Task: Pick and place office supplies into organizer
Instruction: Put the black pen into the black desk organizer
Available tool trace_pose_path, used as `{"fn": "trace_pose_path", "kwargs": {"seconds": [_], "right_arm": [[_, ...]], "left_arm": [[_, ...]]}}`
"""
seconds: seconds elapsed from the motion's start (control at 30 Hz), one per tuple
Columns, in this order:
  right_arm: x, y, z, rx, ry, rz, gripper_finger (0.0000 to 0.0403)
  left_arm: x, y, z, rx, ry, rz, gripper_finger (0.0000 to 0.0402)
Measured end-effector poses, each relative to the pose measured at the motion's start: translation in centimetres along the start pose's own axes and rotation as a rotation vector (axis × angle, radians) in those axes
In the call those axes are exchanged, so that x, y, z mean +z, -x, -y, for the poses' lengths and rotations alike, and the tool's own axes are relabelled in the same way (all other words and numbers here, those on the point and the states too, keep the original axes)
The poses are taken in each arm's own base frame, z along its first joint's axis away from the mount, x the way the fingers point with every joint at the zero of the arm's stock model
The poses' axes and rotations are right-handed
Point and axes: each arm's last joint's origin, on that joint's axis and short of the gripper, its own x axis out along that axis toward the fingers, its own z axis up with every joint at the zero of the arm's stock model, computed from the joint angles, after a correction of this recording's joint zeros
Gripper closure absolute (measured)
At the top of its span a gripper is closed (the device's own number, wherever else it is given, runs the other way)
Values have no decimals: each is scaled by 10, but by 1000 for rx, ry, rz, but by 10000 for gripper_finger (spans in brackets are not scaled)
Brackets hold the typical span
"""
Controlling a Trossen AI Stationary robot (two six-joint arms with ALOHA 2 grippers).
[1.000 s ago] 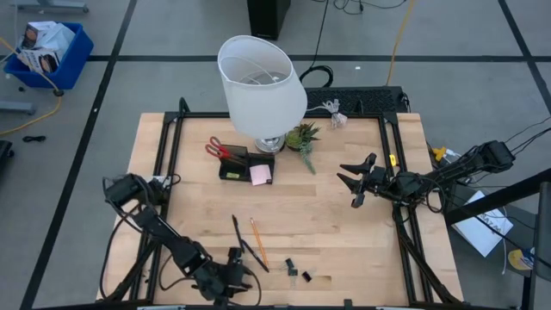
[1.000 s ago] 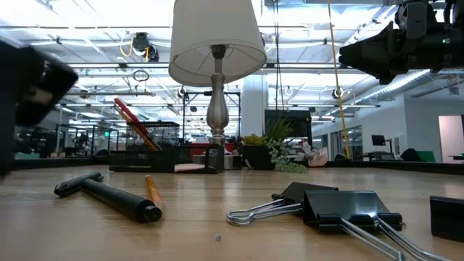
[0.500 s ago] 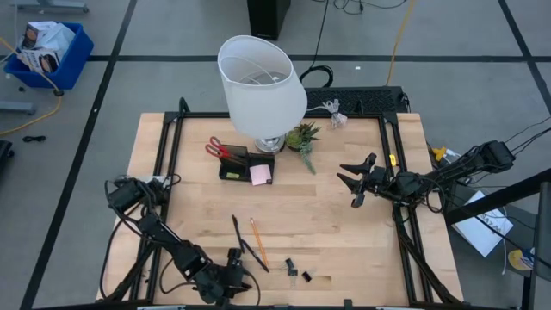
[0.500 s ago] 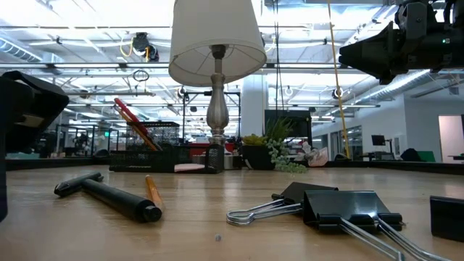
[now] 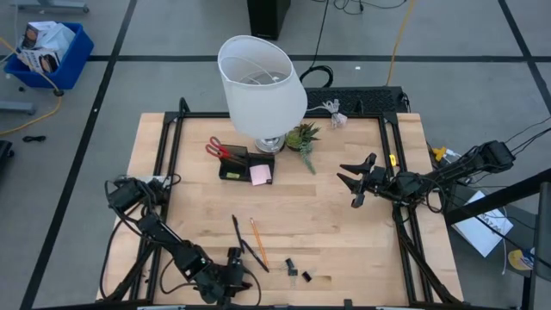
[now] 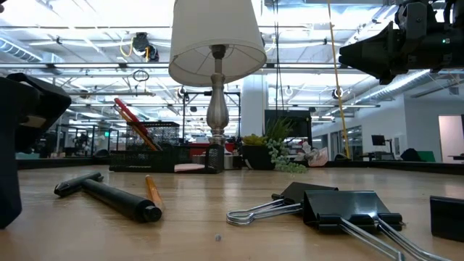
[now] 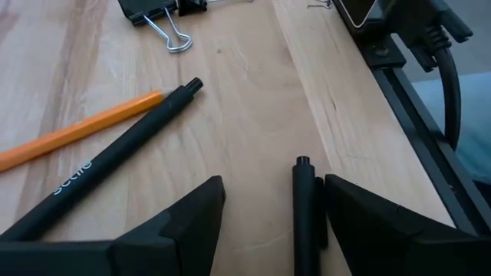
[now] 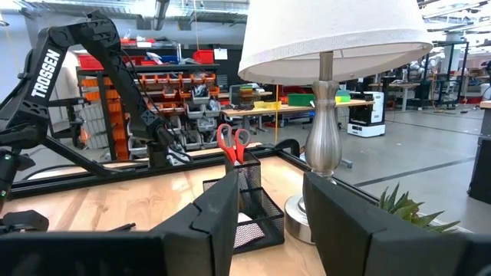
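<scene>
High view: left gripper (image 5: 231,277) low at the near table edge, jaws spread, straddling a black pen (image 7: 305,222) lying flat between the fingers, nothing clamped yet. Second pen (image 7: 107,184) and an orange pencil (image 7: 77,136) lying just beside, touching or nearly so along their length; a third pen close by. Binder clips (image 6: 348,210) loose on the wood a bit further right along the near edge.

Right gripper (image 5: 360,179) parked mid-air over the right half of the table, jaws apart, empty, pointed toward the lamp (image 5: 261,84).

Progress, judged from layout: red-handled scissors (image 5: 217,148) already standing in the organizer (image 5: 241,164); pink sticky pad (image 5: 261,175) touching the organizer's right side, can't tell whether in a compartment or just beside. Left to do: all three pens, the pencil, the clips. Roughly a third done at best.

Clearance:
- Pen sits near the black frame rail (image 7: 414,100) at the table edge; little room on that side for the outer finger.
- Neighbouring pen and pencil near enough to get nudged on closing.
- Open bare wood between pens and organizer, clear transit path.
- Lamp shade overhangs the organizer in plan; plant (image 5: 302,138) just right of the lamp base. Drop-in likely needs a low approach from the front or left, not from straight above.
</scene>
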Motion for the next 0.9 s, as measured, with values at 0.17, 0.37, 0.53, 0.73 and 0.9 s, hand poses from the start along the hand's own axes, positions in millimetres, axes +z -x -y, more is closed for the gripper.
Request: {"fn": "trace_pose_path", "kwargs": {"seconds": [0.17, 0.37, 0.53, 0.73, 0.9], "right_arm": [[0, 0, 0, 0, 0, 0, 261], [0, 0, 0, 0, 0, 0, 261], [0, 0, 0, 0, 0, 0, 261], [0, 0, 0, 0, 0, 0, 261], [0, 0, 0, 0, 0, 0, 261]], "left_arm": [[-1, 0, -1, 6, 5, -6, 203], [-2, 0, -2, 19, 31, -8, 270], [-3, -1, -2, 24, 88, -14, 310], [-3, 0, -2, 19, 87, -8, 350], [-2, 0, -1, 15, 68, -4, 348]]}}
